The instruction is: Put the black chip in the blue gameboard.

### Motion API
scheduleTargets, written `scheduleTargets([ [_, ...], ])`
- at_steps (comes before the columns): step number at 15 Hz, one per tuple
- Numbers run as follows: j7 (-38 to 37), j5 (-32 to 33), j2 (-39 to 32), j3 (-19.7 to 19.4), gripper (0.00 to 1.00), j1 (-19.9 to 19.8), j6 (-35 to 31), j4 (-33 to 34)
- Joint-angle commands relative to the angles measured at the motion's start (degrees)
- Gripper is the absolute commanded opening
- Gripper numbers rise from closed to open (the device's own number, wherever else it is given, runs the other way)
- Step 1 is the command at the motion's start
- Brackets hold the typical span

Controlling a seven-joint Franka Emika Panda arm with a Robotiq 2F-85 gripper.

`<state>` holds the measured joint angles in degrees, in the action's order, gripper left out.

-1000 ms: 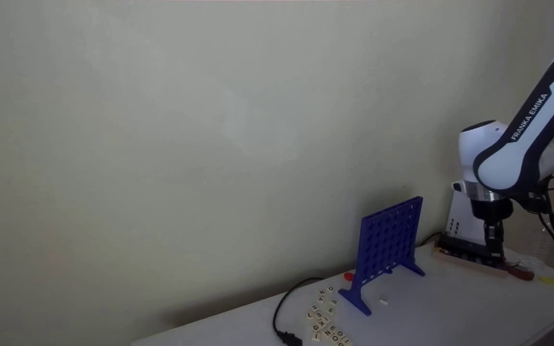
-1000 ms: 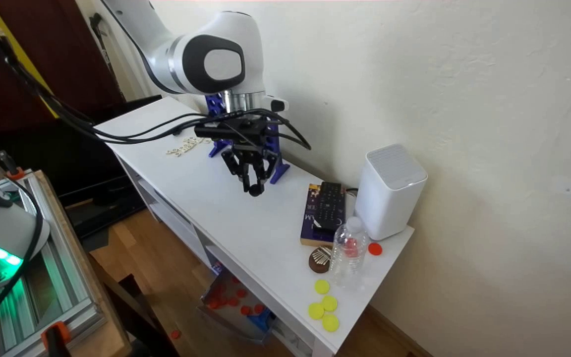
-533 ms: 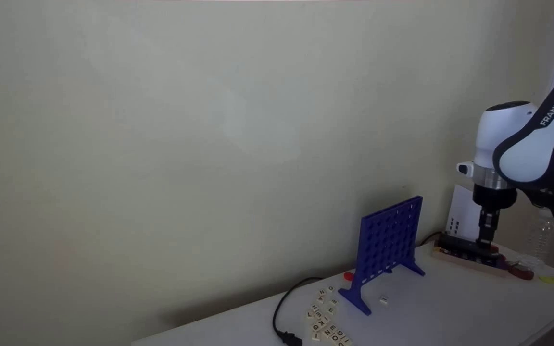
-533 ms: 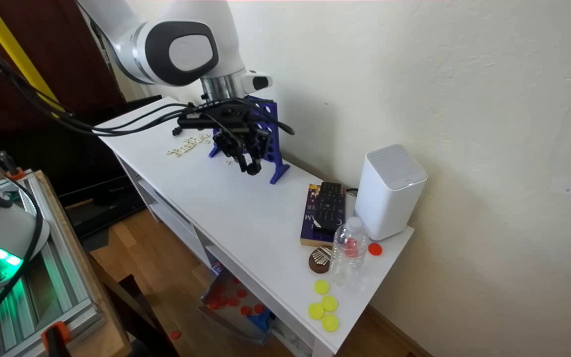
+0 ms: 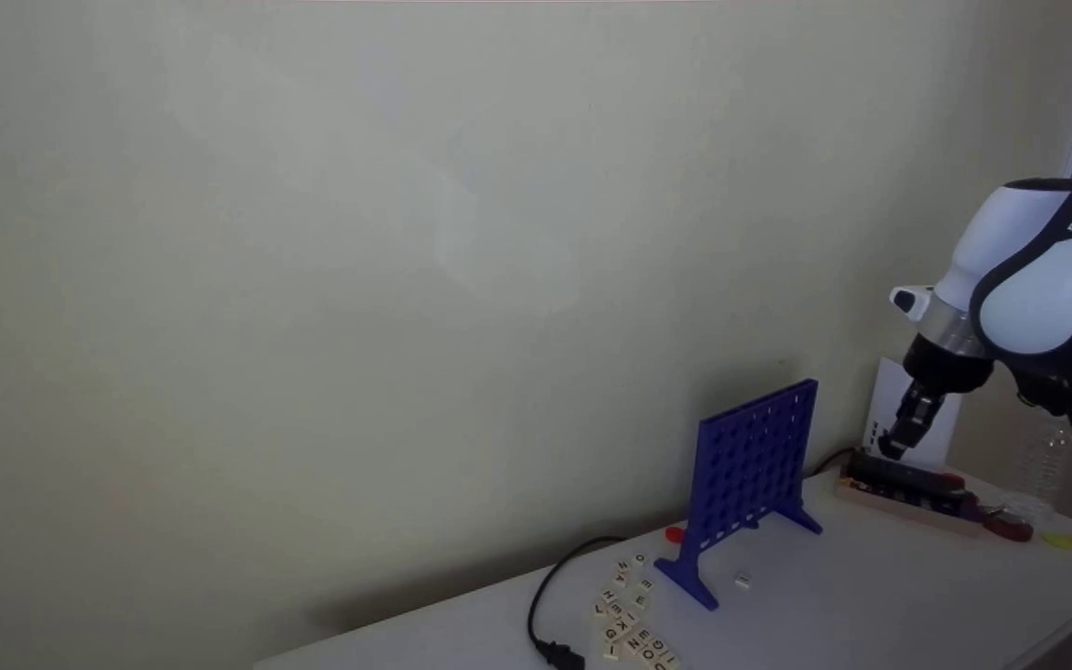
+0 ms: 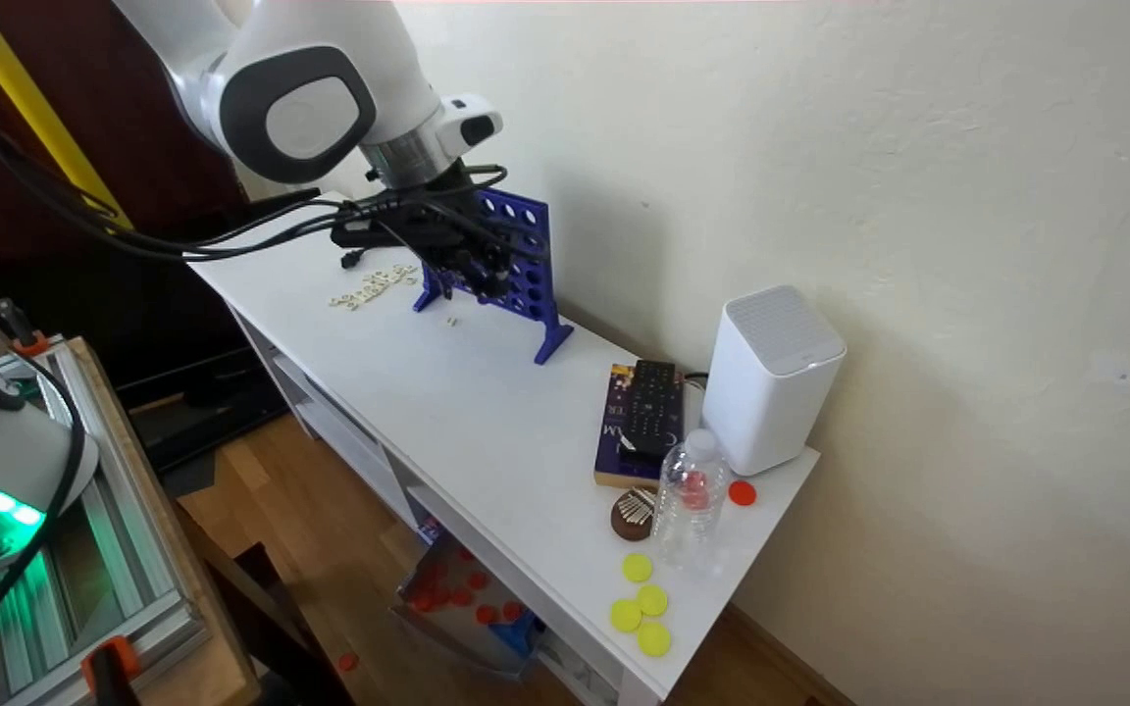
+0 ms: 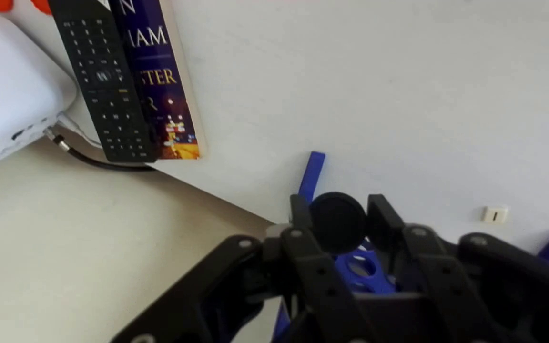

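Observation:
The blue gameboard [image 5: 752,456] stands upright on the white table. It also shows in an exterior view [image 6: 547,314], partly behind my arm, and in the wrist view [image 7: 379,278], largely covered by my fingers. My gripper [image 7: 338,206] is shut on the black chip [image 7: 337,228], held by its edges between the fingertips with its round face toward the camera. In both exterior views the gripper [image 5: 891,448] [image 6: 487,284] is raised above the table and tilted, fingertips angled toward the gameboard's side. The gap between chip and gameboard cannot be judged exactly.
A black remote [image 6: 652,407] lies on a book [image 6: 614,441] near a white box [image 6: 771,382]. A clear bottle [image 6: 691,500], a brown round object [image 6: 632,515], yellow chips [image 6: 653,637] and a red chip [image 6: 742,492] are nearby. Letter tiles [image 5: 629,623] and a cable [image 5: 559,653] lie beyond the gameboard.
My gripper has risen and moved toward the gameboard with the black chip. It has gone from pointing straight down to tilted. The gameboard and the other objects have not moved.

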<state>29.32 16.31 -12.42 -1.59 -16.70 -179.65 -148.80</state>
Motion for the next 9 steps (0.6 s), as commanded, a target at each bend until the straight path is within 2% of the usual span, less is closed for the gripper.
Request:
scheduleTargets([
  [1,3.7,-3.7,1.7,11.1,0.10,-9.4,-6.6,-3.7],
  [5,1.1,0.5,0.0,21.6,0.10,-19.8,-11.7,-4.3],
  [9,0.0,3.9,-0.8,28.9,0.10,-29.1,-14.8,-5.2],
])
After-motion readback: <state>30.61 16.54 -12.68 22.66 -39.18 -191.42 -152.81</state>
